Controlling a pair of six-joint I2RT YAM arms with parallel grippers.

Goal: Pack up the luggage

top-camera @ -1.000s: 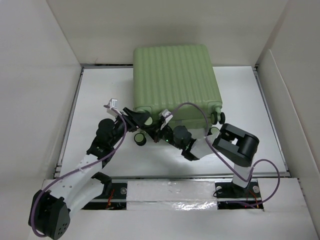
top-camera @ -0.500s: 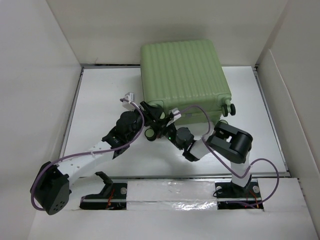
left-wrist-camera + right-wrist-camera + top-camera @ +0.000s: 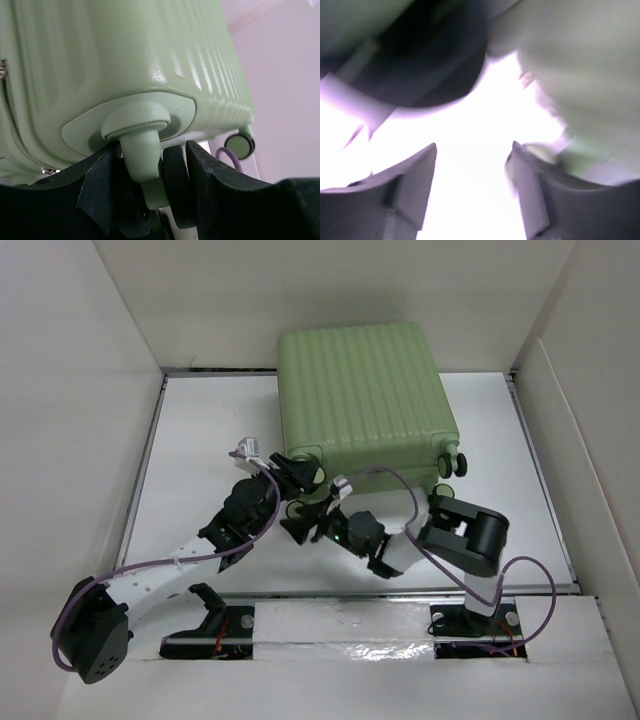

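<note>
The luggage (image 3: 365, 400) is a pale green ribbed suitcase lying closed and flat at the back middle of the table. My left gripper (image 3: 298, 477) is at its near-left corner. In the left wrist view my left gripper (image 3: 150, 150) is shut on the corner wheel (image 3: 175, 185), with the green caster stem (image 3: 140, 150) also between the fingers. A second wheel (image 3: 240, 145) shows at the far corner. My right gripper (image 3: 303, 525) hangs just in front of that same corner. The right wrist view is blurred, but it shows my right gripper (image 3: 474, 145) open and holding nothing.
White walls stand close on the left (image 3: 70, 440), the right (image 3: 590, 470) and behind the suitcase. Two black wheels (image 3: 452, 465) stick out at the suitcase's near-right corner. Purple cables loop from both arms. A taped rail (image 3: 340, 625) runs along the near edge.
The suitcase has swung and shifted to the right with its near-left wheel in my left gripper. My right gripper has opened and drawn back from the corner.
</note>
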